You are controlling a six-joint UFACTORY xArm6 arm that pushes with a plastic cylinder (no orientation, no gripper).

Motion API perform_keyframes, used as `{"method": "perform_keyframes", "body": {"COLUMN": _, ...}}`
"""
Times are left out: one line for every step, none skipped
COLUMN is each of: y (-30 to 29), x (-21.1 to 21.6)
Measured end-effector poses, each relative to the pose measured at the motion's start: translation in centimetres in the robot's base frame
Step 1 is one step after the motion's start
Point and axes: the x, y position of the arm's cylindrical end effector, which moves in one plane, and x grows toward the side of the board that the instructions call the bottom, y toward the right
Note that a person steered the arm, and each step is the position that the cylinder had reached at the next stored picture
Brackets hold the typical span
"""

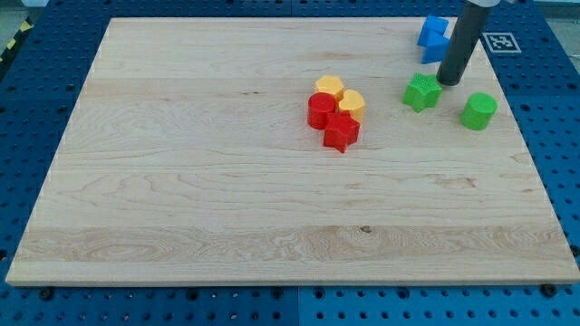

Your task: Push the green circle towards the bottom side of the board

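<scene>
The green circle [478, 110] stands near the board's right edge, in the upper part of the view. A green star [421, 91] lies to its left. My tip [449, 82] is at the lower end of the dark rod, just right of and above the green star, and up and to the left of the green circle, a short gap away from it.
Two blue blocks [434, 38] sit at the view's top right, behind the rod. Near the middle is a cluster: two yellow blocks [340, 96], a red circle [319, 110] and a red star [342, 132]. The wooden board [181, 181] lies on a blue pegboard.
</scene>
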Motion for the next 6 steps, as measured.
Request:
{"method": "perform_keyframes", "body": {"y": 0.0, "x": 0.0}}
{"method": "perform_keyframes", "body": {"y": 1.4, "x": -1.8}}
{"method": "perform_keyframes", "body": {"y": 4.2, "x": -1.8}}
{"method": "perform_keyframes", "body": {"y": 5.5, "x": 3.7}}
{"method": "perform_keyframes", "body": {"y": 2.3, "x": 8.0}}
{"method": "perform_keyframes", "body": {"y": 1.9, "x": 8.5}}
